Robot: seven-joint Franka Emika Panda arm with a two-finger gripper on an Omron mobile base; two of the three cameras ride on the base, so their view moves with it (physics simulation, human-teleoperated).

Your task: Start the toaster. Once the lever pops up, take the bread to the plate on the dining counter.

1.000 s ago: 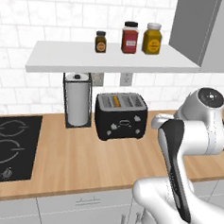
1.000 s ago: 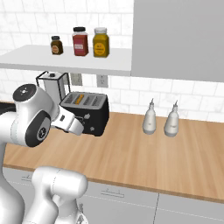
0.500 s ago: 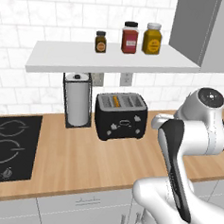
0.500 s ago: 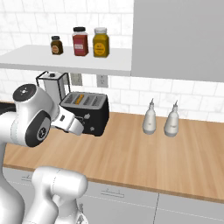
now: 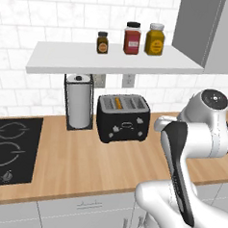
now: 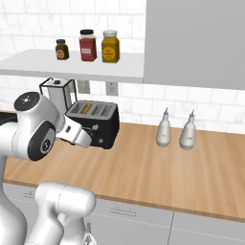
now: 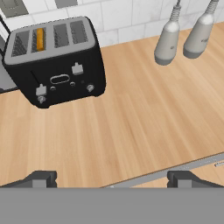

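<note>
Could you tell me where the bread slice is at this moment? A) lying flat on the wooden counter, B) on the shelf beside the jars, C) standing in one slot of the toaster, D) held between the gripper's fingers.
C: the bread shows as an orange strip down in a slot of the toaster, second from one end, away from the open gripper.

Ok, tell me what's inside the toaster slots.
The toaster has four slots; the bread stands in the second from the left in the hand view. The others look empty, but their depths are hidden.
</note>
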